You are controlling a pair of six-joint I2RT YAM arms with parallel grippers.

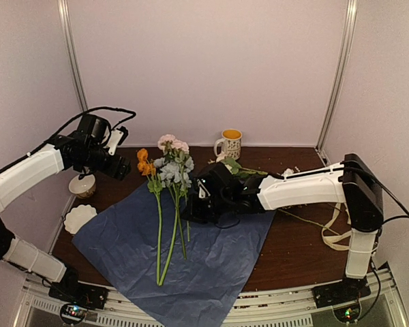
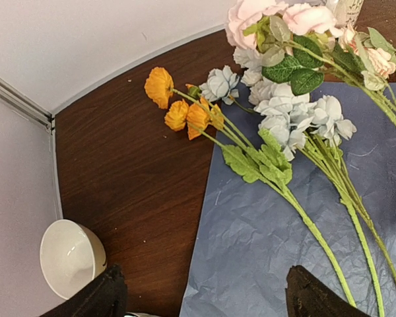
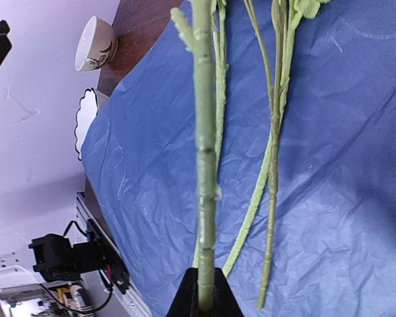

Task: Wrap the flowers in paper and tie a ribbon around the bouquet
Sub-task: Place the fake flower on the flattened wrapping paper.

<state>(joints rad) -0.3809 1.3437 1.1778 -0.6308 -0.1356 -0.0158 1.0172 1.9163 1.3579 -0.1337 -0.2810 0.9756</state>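
Left jaws: released and wide apart. My left gripper (image 1: 121,169) hangs over the table just left of the flower heads and holds nothing.
Right jaws: clenched on one green stem (image 3: 204,165). My right gripper (image 1: 194,204) is low over the middle of the paper.
Paper (image 1: 211,272): spread open on the table, creased, with one corner pointing at my bases. No edge is folded over.
Flowers (image 1: 169,176): lying on the paper, orange, pale blue and pink heads toward the back wall. The heads reach past the paper's far edge onto the wood. The stems run down the paper's middle toward me.
Held stem: in the right wrist view it looks nearer than the other stems. I judge it lifted clear of the paper, but I cannot tell which head it carries.
Ribbon (image 1: 335,231): loose at the right end of the table, beside my right arm's base, well apart from the paper. It is not around anything.
Bystanders: a mug (image 1: 230,144) at the back; a bowl (image 1: 82,185) and a scalloped dish (image 1: 80,218) at the left, the dish just beside the paper's left corner.
Done: paper laid out; most flowers placed on it.
Step in hand: as I judge it, setting the held stem in line with the bunch.
Left to do: gather the stems, fold the paper round them into a cone, fetch the ribbon, tie it.
Progress: early. Neither the wrapping nor the tying is begun.
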